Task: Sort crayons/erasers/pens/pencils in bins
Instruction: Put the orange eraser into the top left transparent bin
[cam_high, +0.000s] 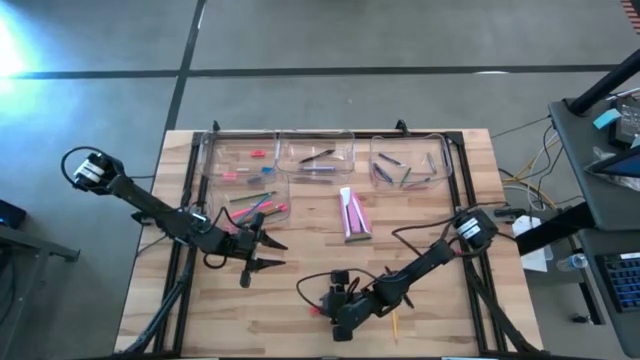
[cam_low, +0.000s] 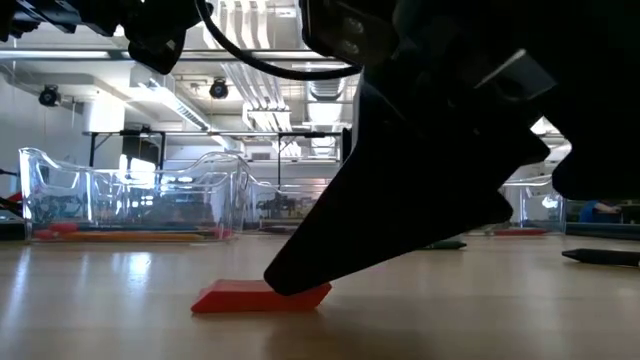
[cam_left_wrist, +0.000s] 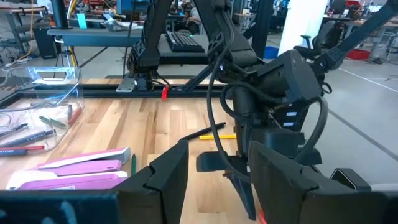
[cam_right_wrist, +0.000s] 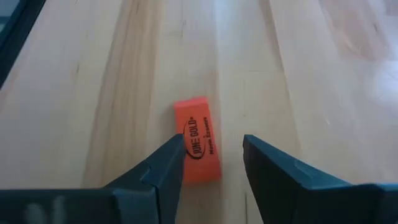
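A small orange-red eraser (cam_right_wrist: 198, 140) lies flat on the wooden table near its front edge; it also shows in the high view (cam_high: 315, 310) and the low view (cam_low: 262, 296). My right gripper (cam_right_wrist: 212, 158) is open and low over it, with the eraser's near end between its fingers. My left gripper (cam_high: 268, 253) is open and empty, left of centre. Four clear bins stand at the far side: three in a row (cam_high: 245, 158) (cam_high: 316, 155) (cam_high: 410, 162) and one nearer (cam_high: 256, 206). They hold pens, pencils and small pink-red pieces. My right gripper comes at the eraser slanting down, its fingers lying along the eraser. One fingertip (cam_low: 300, 285) stands right at the eraser's near end (cam_right_wrist: 189, 168), while the other finger (cam_right_wrist: 273, 171) is clear of it. Whether the fingertip touches the eraser, I cannot tell. The eraser lies flat on the table.
A pink and white box (cam_high: 353, 213) lies at the table's middle. A yellow pencil (cam_high: 395, 322) and a dark one (cam_left_wrist: 208, 132) lie beside the right arm. Black rails (cam_high: 190, 190) run along the table's left and right sides.
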